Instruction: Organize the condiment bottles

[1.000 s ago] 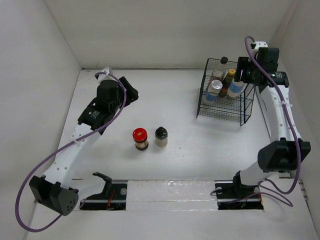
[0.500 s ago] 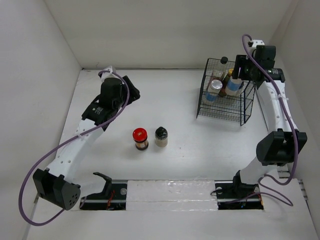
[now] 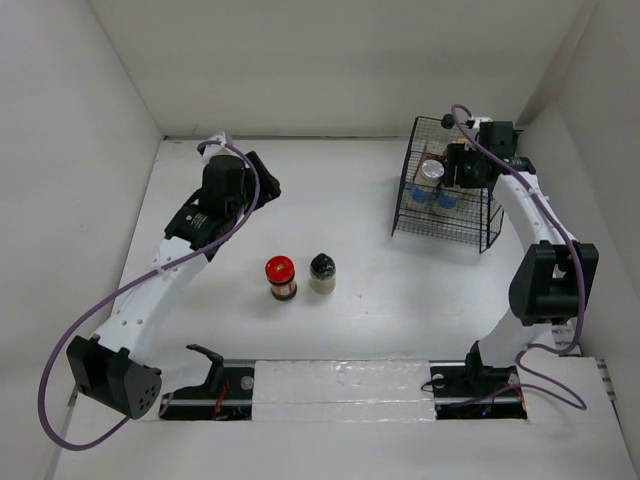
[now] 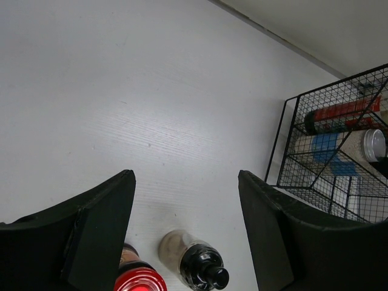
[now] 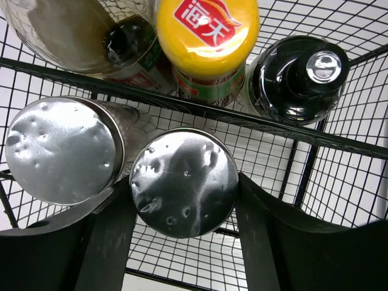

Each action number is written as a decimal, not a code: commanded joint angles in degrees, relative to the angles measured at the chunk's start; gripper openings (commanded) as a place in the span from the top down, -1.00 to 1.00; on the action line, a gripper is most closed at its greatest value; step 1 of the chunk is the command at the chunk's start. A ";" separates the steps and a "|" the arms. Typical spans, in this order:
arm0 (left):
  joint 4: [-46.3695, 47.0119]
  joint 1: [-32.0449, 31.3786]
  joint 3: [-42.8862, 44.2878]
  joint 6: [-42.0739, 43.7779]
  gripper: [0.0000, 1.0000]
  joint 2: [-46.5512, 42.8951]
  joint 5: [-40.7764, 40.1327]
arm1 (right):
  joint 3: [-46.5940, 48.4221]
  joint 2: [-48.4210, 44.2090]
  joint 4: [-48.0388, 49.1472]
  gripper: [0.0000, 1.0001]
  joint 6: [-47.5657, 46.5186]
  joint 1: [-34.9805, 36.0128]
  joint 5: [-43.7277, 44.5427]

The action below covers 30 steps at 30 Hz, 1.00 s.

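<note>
Right gripper point(image 5: 184, 185) is down inside the black wire basket point(image 3: 488, 228) at the far right corner of the bench point(image 3: 340, 200). Its fingers are clamped on either side of a silver-topped shaker point(image 5: 182, 173). Second silver-topped shaker point(image 5: 60, 151) stands just beside it, further inside the basket. Past a basket wire, upright: yellow-capped bottle point(image 5: 207, 36), black-capped bottle point(image 5: 300, 73), cream bottle point(image 5: 60, 30) with a dark cap. Left gripper point(image 4: 185, 176) hangs over the left half of the bench, fingers wide apart, holding nothing. Red-lidded jar point(image 3: 281, 277) and black-capped jar point(image 3: 322, 272) stand upright side by side mid-bench, nearer the near edge. They are close but not touching, and well apart from the basket.
</note>
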 commanded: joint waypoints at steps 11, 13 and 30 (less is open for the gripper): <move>0.50 -0.29 2.13 0.76 -0.29 -1.61 -0.53 | 6.41 -5.73 1.05 -0.89 1.40 1.35 5.04; 0.50 -0.29 2.66 0.76 -0.29 -1.61 -1.05 | 6.41 -9.32 -0.26 -0.89 1.40 2.22 5.66; -2.23 -0.29 4.86 1.82 -0.27 -3.28 -3.43 | -15.39 -18.86 8.08 -0.47 -3.00 44.40 -11.39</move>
